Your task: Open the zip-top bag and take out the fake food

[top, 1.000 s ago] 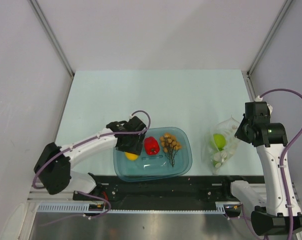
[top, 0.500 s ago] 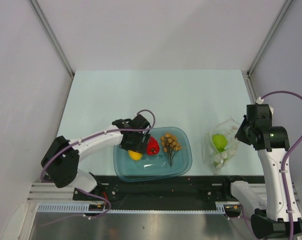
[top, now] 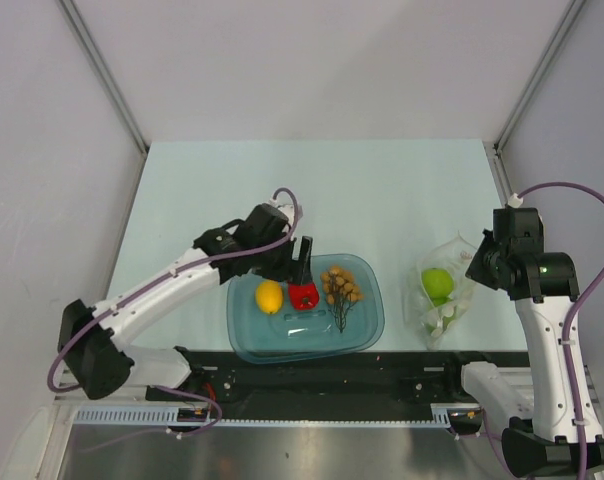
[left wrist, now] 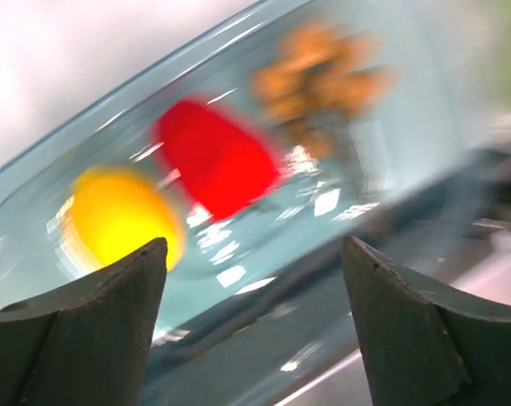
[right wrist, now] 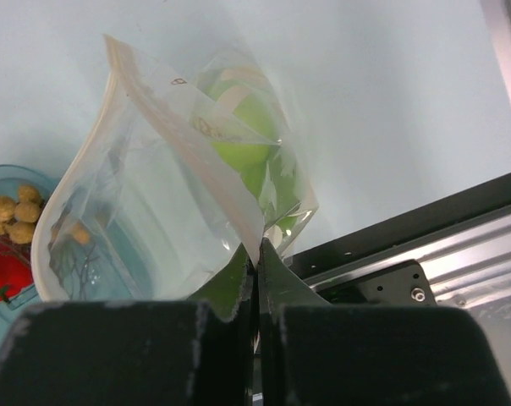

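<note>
On the pale green table, the teal translucent rectangular tub is set by the front edge. Well right of it, the small clear crinkly zip-top bag is clamped at its rim by the right gripper — a green rounded fruit is veiled inside. The left gripper is held apart, empty, over the tub's blurred yellow lemon, red pepper and orange-brown berry bunch.

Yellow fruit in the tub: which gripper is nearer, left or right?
Left. The left gripper, open, hovers close by the yellow fruit; the right gripper is far off, shut on the zip-top bag.
</note>
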